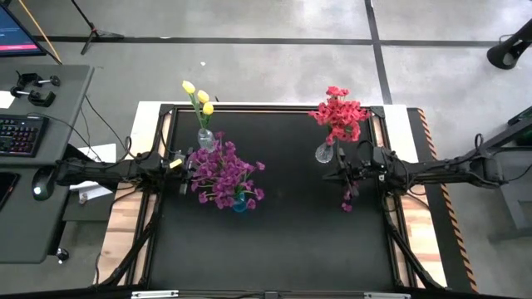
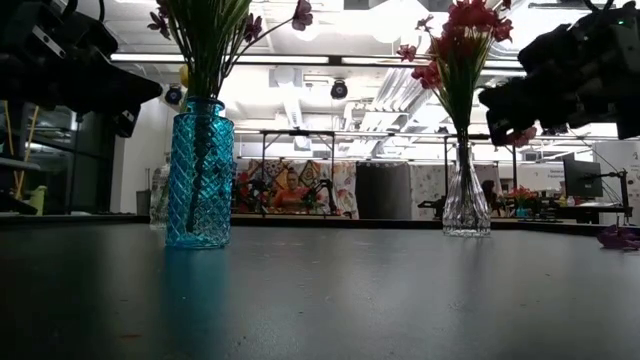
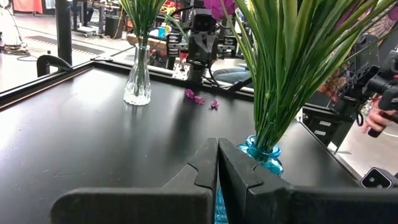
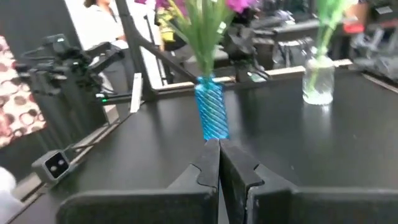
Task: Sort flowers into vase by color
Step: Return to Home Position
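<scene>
**Tools.** The left tool (image 3: 217, 163) sits at the left edge of the surface (image 1: 283, 241), just beside the purple flowers (image 1: 224, 174). Its two fingers are pressed together, pad against pad. The right tool (image 4: 219, 163) sits near the right edge, just beside the second clear vase (image 1: 325, 152). Its fingers are likewise pressed flat against each other.

**Surface.** The purple flowers stand bunched in the blue vase (image 1: 239, 203), left of centre. The yellow flowers (image 1: 198, 95) stand in a clear vase (image 1: 205, 139) close to the far edge, behind the blue vase. The red flowers (image 1: 337, 112) stand in the second clear vase toward the far right corner. A few loose purple blooms (image 1: 347, 204) lie on the surface near the right edge, by the right tool.

**Room.** Beyond the left edge, a keyboard (image 1: 18, 133) and a mouse (image 1: 39, 184) lie on a grey worktop (image 1: 66, 100). The low view shows ceiling lights (image 2: 300, 60) behind the vases.
</scene>
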